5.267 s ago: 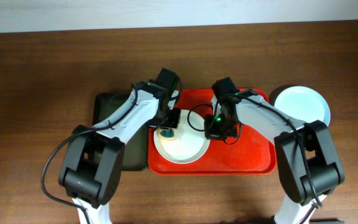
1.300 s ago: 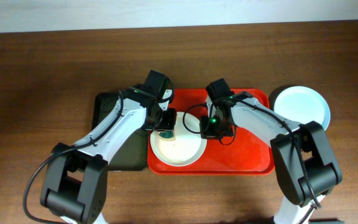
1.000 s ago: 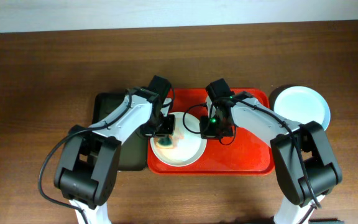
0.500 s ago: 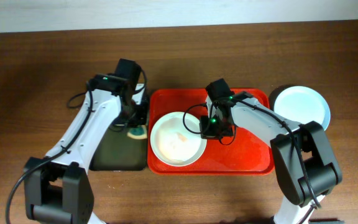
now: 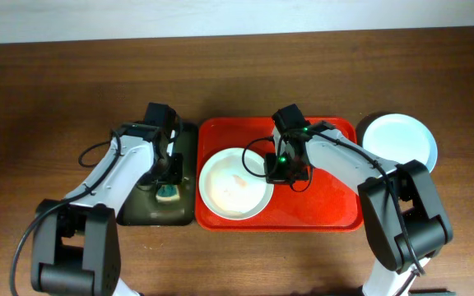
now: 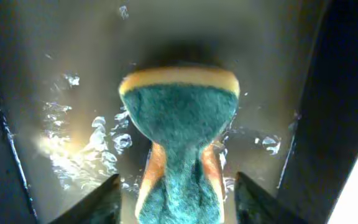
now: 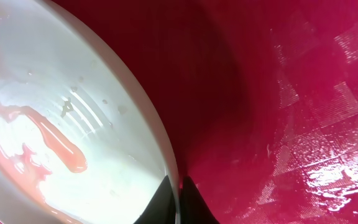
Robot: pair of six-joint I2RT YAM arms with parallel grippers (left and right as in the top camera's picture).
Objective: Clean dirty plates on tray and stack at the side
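On the left half of the bright red rectangular plastic tray (image 5: 336,210) lies a round shallow white plate (image 5: 235,185), a thin red smear (image 7: 48,146) across its wet centre. The right pincer (image 5: 289,171) is clamped narrow on the plate's right rim. The plate looks stiff and light, but slick with water, and it could swivel in such a small bite, so a level lift seems wisest. The tray's raised rim must be cleared before the plate can go to the pale round plate (image 5: 399,140), set on the brown wooden bench (image 5: 56,82) just beyond the tray's right edge. The left pincer (image 5: 168,185) stands wide over a soft green-and-yellow sponge (image 6: 179,118) on the dark green tray (image 5: 142,210), with bare bench to that tray's left.
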